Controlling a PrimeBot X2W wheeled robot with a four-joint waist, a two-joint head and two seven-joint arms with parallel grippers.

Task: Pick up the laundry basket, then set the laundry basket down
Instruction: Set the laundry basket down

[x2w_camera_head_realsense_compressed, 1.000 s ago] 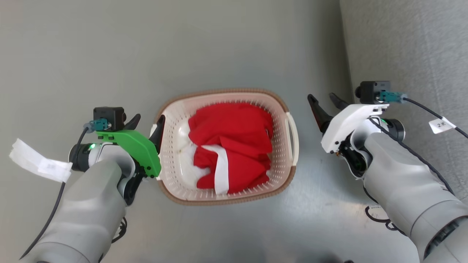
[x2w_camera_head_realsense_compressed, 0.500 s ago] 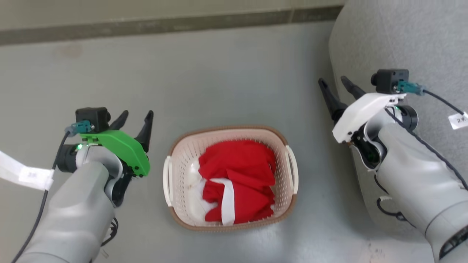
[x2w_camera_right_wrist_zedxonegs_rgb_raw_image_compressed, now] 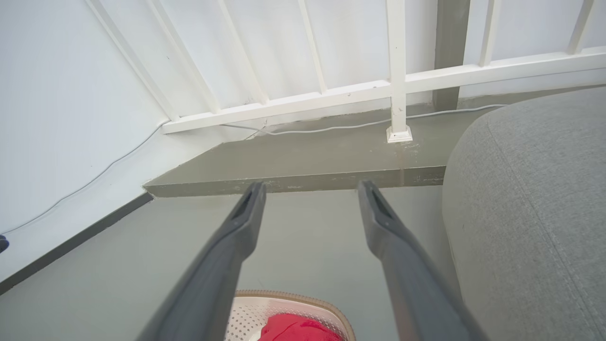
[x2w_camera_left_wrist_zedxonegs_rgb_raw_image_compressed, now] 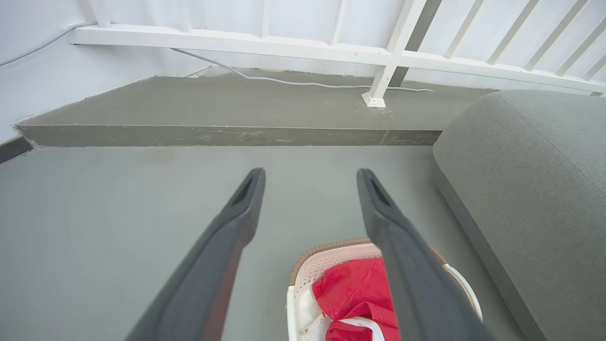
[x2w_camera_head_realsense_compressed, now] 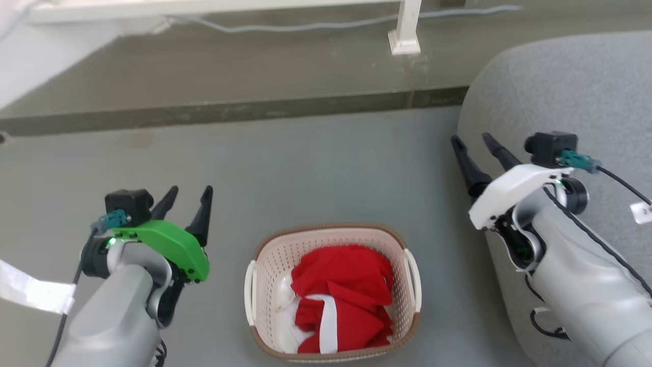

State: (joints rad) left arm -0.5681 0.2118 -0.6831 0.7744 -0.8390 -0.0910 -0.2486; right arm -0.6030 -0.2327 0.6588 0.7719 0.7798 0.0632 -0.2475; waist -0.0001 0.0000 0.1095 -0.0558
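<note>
The laundry basket (x2w_camera_head_realsense_compressed: 270, 285), cream-white with a brown rim and white side handles, stands on the grey floor at the bottom centre of the head view, holding red and white clothes (x2w_camera_head_realsense_compressed: 346, 295). Its far rim also appears low in the left wrist view (x2w_camera_left_wrist_zedxonegs_rgb_raw_image_compressed: 326, 246) and the right wrist view (x2w_camera_right_wrist_zedxonegs_rgb_raw_image_compressed: 303, 297). My left gripper (x2w_camera_head_realsense_compressed: 188, 196) is open, raised to the basket's left and apart from it. My right gripper (x2w_camera_head_realsense_compressed: 471, 140) is open too, up and to the right of the basket, touching nothing.
A grey upholstered seat (x2w_camera_head_realsense_compressed: 560, 92) fills the right side, close beside my right arm. Beyond the basket runs a raised concrete step (x2w_camera_head_realsense_compressed: 229, 109) with a white railing post (x2w_camera_head_realsense_compressed: 405, 30) and a cable along the wall. Bare floor lies to the left.
The head camera has tilted up, so the basket now sits lower in the picture and the step and railing appear. Both open grippers have drawn up and away from the basket's handles.
</note>
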